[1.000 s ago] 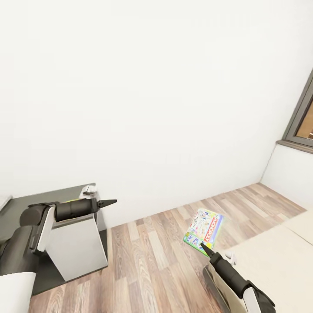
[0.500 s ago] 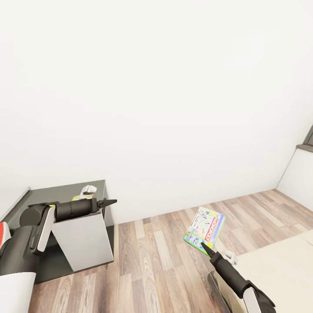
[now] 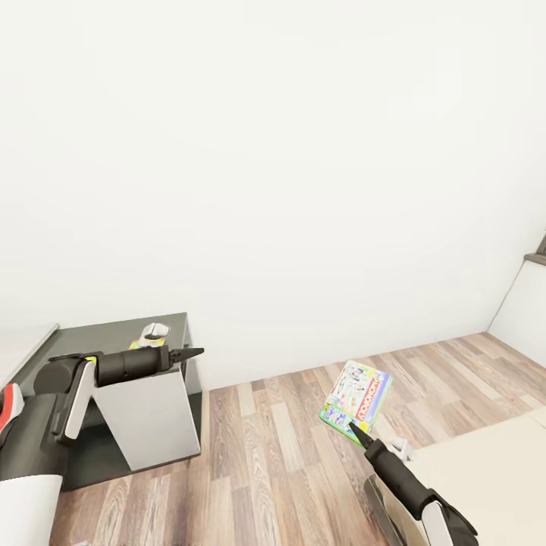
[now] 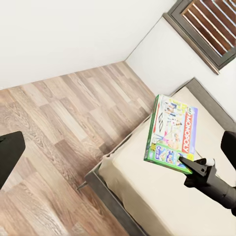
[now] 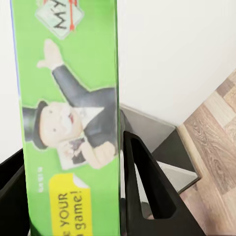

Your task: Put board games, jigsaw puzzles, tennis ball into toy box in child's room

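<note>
My right gripper (image 3: pixel 355 429) is shut on the lower corner of a green-edged board game (image 3: pixel 358 392), a Monopoly box held tilted above the wood floor. The left wrist view shows the same board game (image 4: pixel 172 132) held over the edge of the cream bed (image 4: pixel 162 201). In the right wrist view the box's green edge (image 5: pixel 69 123) sits between the black fingers (image 5: pixel 142 182). My left gripper (image 3: pixel 189 353) hovers open beside the table's dark grey section (image 3: pixel 91 335). A small colourful flat thing (image 3: pixel 139 345) lies on that section, too hidden to identify.
A small white part of my left gripper shows against the dark table section, above light grey drawers (image 3: pixel 152 413). A bare white wall fills the background. The bed corner (image 3: pixel 485 470) is at the lower right, with a window sill edge (image 3: pixel 537 258) at the far right. Wood floor (image 3: pixel 265 447) lies between table and bed.
The whole view has swung left, so the window has nearly left the picture and more of the table shows. Both arms keep their poses, and the board game stays gripped.
</note>
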Available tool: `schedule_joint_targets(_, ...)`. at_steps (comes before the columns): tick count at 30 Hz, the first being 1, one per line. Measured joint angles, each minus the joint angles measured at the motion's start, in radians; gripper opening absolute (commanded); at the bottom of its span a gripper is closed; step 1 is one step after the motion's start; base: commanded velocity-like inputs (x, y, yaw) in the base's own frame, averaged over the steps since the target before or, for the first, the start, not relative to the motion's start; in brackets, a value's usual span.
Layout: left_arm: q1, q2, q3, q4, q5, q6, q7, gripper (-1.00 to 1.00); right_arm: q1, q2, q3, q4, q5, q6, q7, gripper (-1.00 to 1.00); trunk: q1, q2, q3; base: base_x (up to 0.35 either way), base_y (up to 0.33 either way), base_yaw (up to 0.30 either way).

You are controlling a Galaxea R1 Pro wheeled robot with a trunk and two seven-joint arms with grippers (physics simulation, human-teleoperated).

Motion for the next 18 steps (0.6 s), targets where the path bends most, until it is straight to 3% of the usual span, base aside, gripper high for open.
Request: schedule_joint_targets(18,0.0,0.0,0.0,0.0,0.0,0.0,0.001,1.0,0.0,0.0,0.0,0.0,0.002,-0.001,-0.001,-1.0,0.0,0.0,0.0,0.0,0.0,0.285)
